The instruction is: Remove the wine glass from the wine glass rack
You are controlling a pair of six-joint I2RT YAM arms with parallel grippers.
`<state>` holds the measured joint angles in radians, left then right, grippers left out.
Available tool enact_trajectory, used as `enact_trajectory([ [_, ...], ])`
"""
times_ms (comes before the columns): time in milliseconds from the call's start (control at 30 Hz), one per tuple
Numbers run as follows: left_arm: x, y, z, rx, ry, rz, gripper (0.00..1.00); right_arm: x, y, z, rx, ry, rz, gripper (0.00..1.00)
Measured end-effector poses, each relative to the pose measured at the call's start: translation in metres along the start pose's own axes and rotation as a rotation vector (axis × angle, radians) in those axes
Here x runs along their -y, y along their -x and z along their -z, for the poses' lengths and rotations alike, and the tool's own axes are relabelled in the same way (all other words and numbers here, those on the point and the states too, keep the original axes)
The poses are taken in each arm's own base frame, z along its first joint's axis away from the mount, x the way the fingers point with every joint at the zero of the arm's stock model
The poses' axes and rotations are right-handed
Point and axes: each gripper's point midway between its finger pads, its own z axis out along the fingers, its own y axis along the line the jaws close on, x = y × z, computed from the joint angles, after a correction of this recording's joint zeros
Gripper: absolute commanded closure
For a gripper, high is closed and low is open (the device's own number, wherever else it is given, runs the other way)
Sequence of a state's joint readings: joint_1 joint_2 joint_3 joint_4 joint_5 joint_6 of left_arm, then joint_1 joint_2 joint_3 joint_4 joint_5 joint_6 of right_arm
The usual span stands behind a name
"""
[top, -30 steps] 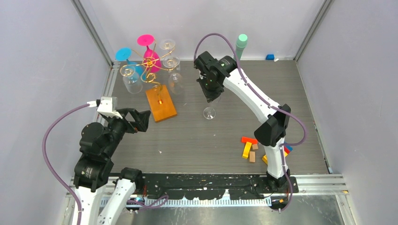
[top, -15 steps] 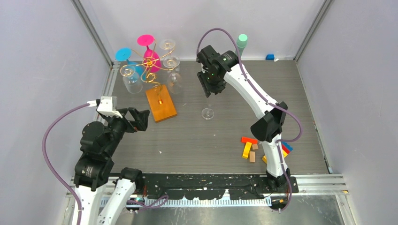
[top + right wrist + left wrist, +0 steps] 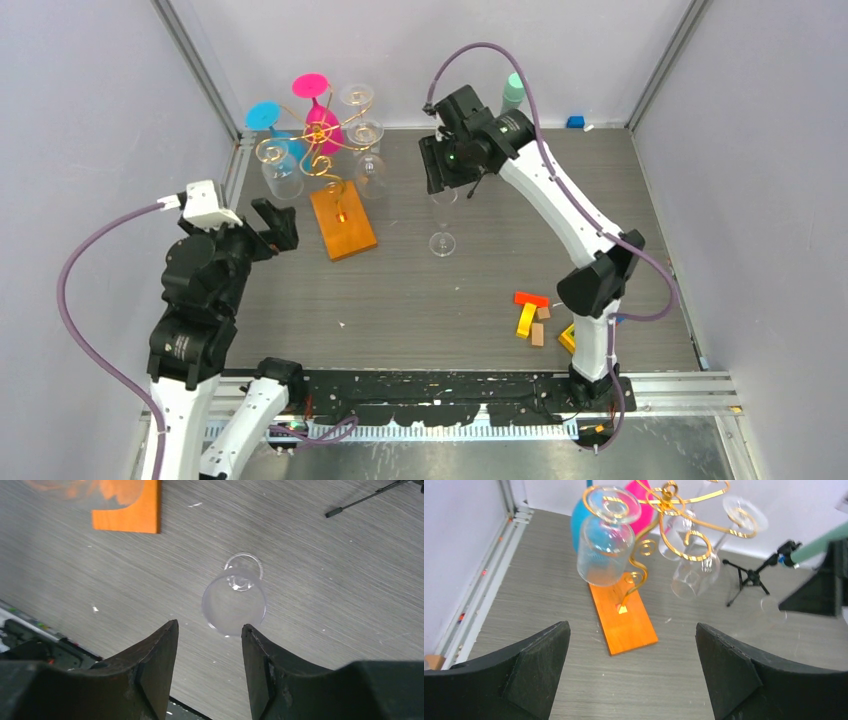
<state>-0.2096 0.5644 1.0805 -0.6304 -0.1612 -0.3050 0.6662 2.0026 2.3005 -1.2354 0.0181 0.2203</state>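
Observation:
The wine glass rack [image 3: 318, 150] is a gold scroll-wire stand on an orange wooden base [image 3: 343, 222], at the back left. Clear, pink and blue glasses hang upside down from it, and the left wrist view shows a clear one [image 3: 606, 540] nearest on the gold wire [image 3: 664, 510]. One clear wine glass [image 3: 443, 228] stands upright on the table, free of the rack. My right gripper [image 3: 452, 178] hovers above it, open. Seen from the right wrist, the glass [image 3: 234, 602] lies just beyond the gripper [image 3: 210, 630], untouched. My left gripper [image 3: 276, 222] is open, facing the base [image 3: 624, 615].
A black tripod [image 3: 749, 575] holding a mint-green cylinder [image 3: 514, 90] stands at the back. Coloured wooden blocks [image 3: 535, 318] lie near the right arm's base, and a small blue block [image 3: 575, 122] sits at the back right. Walls close in on three sides.
My right gripper opened, let go of the wine glass and rose away, leaving the glass standing on the table. My left arm lifted and shifted left.

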Motion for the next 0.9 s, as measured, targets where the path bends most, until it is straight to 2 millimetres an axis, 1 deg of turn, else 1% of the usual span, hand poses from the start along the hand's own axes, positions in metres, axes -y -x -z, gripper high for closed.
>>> enact_trajectory([
  [100, -0.005, 0.015, -0.008, 0.009, 0.065, 0.033, 0.03, -0.008, 0.003, 0.017, 0.060, 0.052, -0.030, 0.45],
  [167, -0.005, 0.025, -0.018, 0.003, 0.098, 0.053, 0.04, -0.013, 0.002, 0.030, 0.104, 0.094, -0.055, 0.45],
  [300, 0.000, 0.037, -0.042, -0.027, 0.127, 0.089, 0.04, -0.022, -0.009, 0.058, 0.170, 0.173, -0.105, 0.45],
  [400, 0.001, 0.041, -0.058, -0.048, 0.149, 0.110, 0.05, -0.026, -0.017, 0.076, 0.216, 0.221, -0.135, 0.45],
  [500, -0.009, 0.041, -0.075, -0.075, 0.186, 0.128, 0.08, -0.029, -0.029, 0.090, 0.252, 0.264, -0.160, 0.44],
  [633, -0.022, 0.047, -0.087, -0.087, 0.210, 0.151, 0.14, -0.029, -0.044, 0.101, 0.267, 0.297, -0.184, 0.46],
  [667, -0.023, 0.050, -0.088, -0.084, 0.212, 0.156, 0.18, -0.029, -0.046, 0.103, 0.269, 0.302, -0.190, 0.47],
  [700, -0.026, 0.054, -0.089, -0.079, 0.218, 0.160, 0.22, -0.029, -0.049, 0.104, 0.273, 0.307, -0.197, 0.54],
  [833, -0.034, 0.069, -0.093, -0.057, 0.225, 0.176, 0.36, -0.029, -0.059, 0.107, 0.279, 0.320, -0.220, 0.67],
  [900, -0.036, 0.071, -0.095, -0.058, 0.225, 0.181, 0.40, -0.029, -0.062, 0.108, 0.280, 0.326, -0.226, 0.70],
])
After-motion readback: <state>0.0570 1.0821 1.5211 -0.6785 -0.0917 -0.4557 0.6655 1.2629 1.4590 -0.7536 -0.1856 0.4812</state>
